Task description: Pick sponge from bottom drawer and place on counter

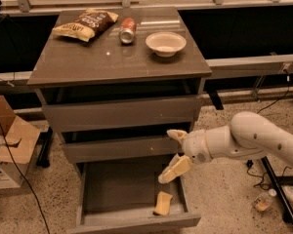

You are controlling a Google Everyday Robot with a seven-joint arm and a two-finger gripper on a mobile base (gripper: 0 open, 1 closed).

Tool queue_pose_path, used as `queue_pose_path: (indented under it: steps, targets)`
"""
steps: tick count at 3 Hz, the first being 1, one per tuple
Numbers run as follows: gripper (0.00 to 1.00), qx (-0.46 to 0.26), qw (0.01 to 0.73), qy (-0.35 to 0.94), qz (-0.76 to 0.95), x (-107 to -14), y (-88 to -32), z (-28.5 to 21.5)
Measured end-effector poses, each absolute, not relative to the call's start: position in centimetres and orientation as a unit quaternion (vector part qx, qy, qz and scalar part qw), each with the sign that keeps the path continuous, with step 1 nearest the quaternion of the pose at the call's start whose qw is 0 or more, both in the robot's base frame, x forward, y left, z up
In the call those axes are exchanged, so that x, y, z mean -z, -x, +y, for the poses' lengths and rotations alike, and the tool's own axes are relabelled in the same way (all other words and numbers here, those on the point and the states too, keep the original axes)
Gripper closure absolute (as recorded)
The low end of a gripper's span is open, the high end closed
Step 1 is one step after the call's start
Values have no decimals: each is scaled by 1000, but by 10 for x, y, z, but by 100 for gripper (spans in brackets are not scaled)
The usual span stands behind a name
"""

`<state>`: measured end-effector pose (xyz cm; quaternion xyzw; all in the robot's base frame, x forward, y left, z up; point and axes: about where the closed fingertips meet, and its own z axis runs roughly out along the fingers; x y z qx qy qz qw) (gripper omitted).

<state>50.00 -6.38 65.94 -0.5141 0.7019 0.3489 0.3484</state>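
The sponge [162, 203], a small pale-yellow block, lies at the front right of the open bottom drawer [122, 189]. My gripper [174, 151] hangs over the drawer's right side, above the sponge and apart from it, in front of the middle drawer's right end. Its two pale fingers are spread open and hold nothing; one finger [176, 169] points down toward the sponge. The counter [93, 62] is the glossy grey-brown top of the cabinet, above the gripper.
On the counter lie a chip bag [85, 23], a tipped can [127, 30] and a white bowl [165, 43]. A cardboard box [10, 147] stands on the floor at left. Cables and a black stand [273, 189] lie on the floor at right.
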Motion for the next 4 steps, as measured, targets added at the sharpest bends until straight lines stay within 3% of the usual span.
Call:
queue_pose_path:
  steps: [4]
  targets:
    - [0, -409, 320, 447, 729, -556, -508, -47]
